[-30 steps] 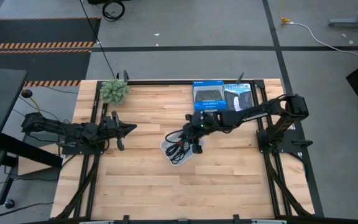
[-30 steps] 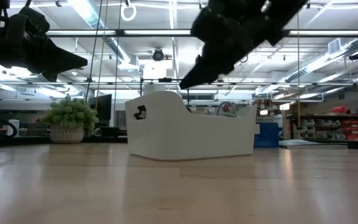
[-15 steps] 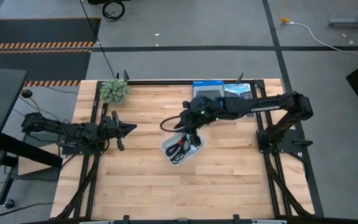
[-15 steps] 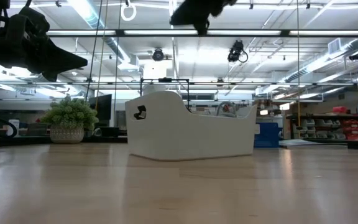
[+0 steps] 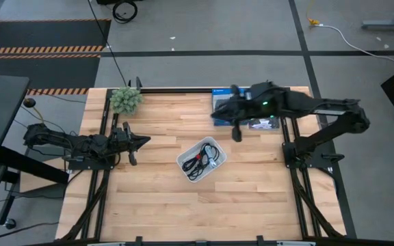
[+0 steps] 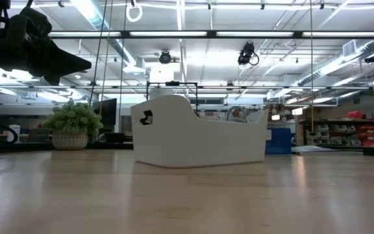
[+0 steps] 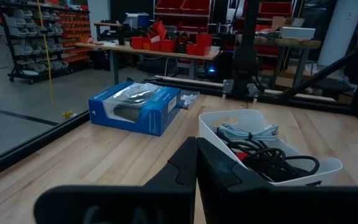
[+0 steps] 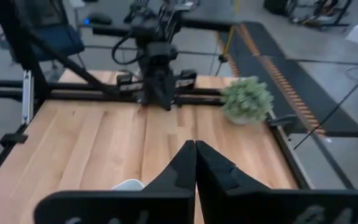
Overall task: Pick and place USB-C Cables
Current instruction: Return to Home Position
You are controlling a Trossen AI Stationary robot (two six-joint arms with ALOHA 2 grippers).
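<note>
The white tray [image 5: 214,147] sits mid-table and holds the bundled cords. In the left wrist view I make out a pale blue-grey cord [image 7: 248,132], black cords [image 7: 281,163] and a red band [image 7: 248,155]; I cannot pick out a white one. My right gripper [image 5: 236,132] is shut and empty. It hangs high over the boxes, to the far right of the tray, and its own view shows the shut fingers [image 8: 194,149]. My left gripper [image 5: 141,142] is shut and waits above the table, left of the tray [image 6: 200,133].
A blue retail box [image 7: 135,107] and a black one [image 5: 262,124] lie at the far edge under my right arm. A small potted plant [image 5: 126,100] stands at the far left corner. Bare wood lies near and left of the tray.
My right gripper rose from the tray and drew back toward the table's far right, leaving the low view. The black cord loop that hung out beyond the tray's left rim now lies inside the tray.
</note>
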